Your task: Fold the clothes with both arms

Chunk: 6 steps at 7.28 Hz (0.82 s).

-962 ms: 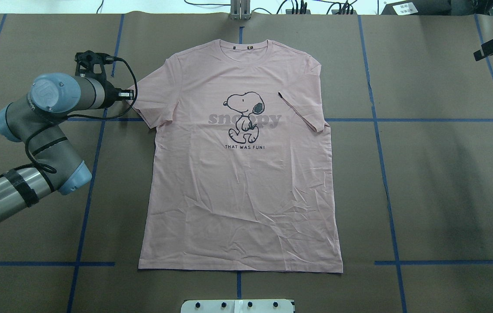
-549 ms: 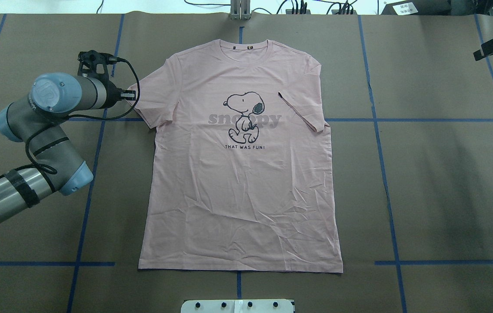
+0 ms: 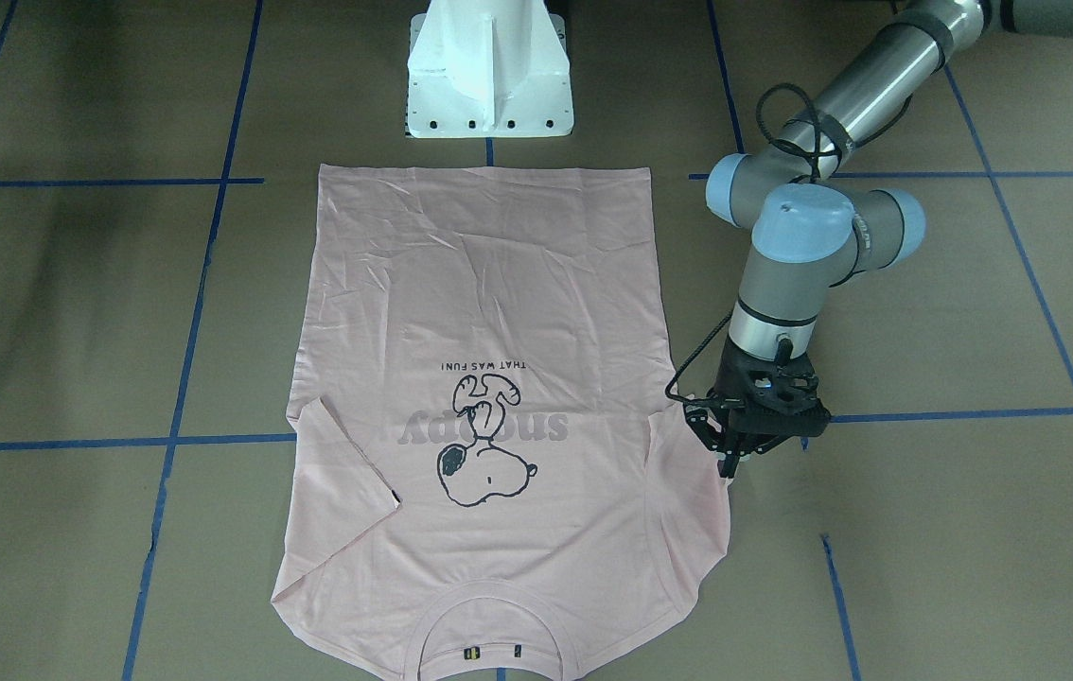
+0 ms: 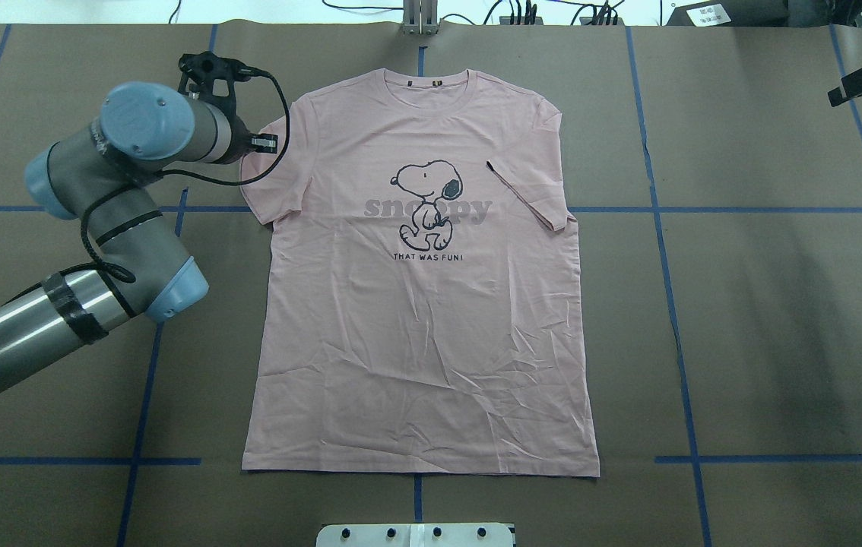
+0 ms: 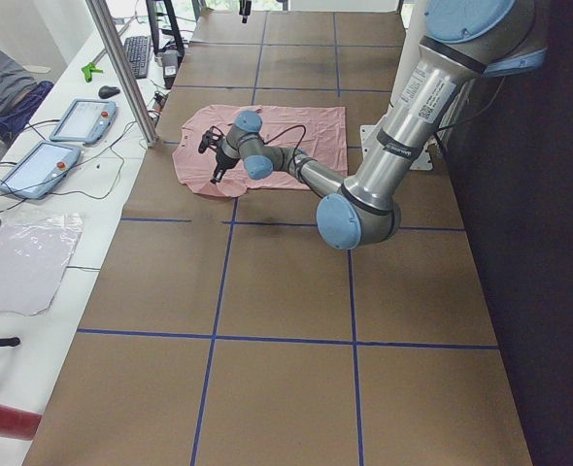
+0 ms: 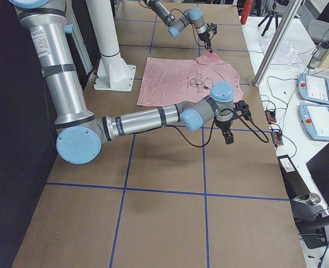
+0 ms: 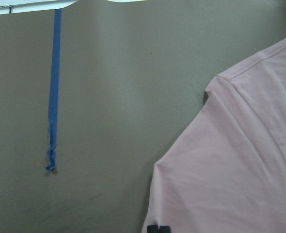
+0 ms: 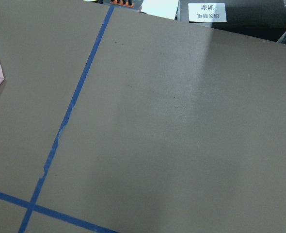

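The pink T-shirt (image 4: 423, 319) lies flat on the brown table (image 4: 765, 319). The left gripper (image 3: 730, 463) seems to have its tips pressed together on the sleeve (image 3: 688, 468) edge, so it should lift slowly and lay the sleeve smooth over the chest. The right gripper (image 6: 228, 137) hangs well away from the shirt. I cannot tell if it is spread.

1 tee (image 4: 423, 304), 2 arms – left arm (image 4: 119, 152), right arm (image 6: 142, 120) – 1 white base (image 3: 489, 76).
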### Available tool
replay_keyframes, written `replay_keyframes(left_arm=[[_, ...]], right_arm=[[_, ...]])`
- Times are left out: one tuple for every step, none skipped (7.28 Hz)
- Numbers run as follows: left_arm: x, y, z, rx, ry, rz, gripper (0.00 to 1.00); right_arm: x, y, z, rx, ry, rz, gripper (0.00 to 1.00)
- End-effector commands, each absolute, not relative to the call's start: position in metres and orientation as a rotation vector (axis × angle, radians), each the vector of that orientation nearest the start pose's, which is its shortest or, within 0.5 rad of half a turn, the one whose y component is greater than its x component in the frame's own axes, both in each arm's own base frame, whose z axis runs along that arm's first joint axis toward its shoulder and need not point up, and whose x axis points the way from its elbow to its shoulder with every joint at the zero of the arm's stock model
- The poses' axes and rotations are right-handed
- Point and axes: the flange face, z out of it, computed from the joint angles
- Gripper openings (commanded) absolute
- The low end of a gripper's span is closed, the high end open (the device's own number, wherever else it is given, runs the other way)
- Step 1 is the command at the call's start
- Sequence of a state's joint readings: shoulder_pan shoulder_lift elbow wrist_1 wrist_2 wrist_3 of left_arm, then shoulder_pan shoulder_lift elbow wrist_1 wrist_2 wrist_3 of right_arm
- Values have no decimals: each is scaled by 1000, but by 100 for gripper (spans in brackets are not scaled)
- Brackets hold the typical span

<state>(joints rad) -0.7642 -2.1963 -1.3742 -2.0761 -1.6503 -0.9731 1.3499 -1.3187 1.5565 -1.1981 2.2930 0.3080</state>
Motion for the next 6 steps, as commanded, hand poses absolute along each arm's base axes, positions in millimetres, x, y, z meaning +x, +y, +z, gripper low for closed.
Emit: replay_keyframes(left_arm=[[495,-603,251,441,723,-144,0],[517,-618,238,420,696,-144,0],[536,-631,230,405,675,-143,0],[538,-633,230,401,672,-143,0],[540,-634,233,395,665,-145,0],[540,-632,237,398,663,-132,99]], right_arm=[[-68,-612,487,379,-825,-140,100],[-69,-612,486,380,-826,-140,100],[-69,-613,485,381,-824,-140,100],[-69,-613,484,379,-826,-132,100],[-71,-614,479,373,-836,-106,100],[-73,-614,472,370,-846,-86,100]])
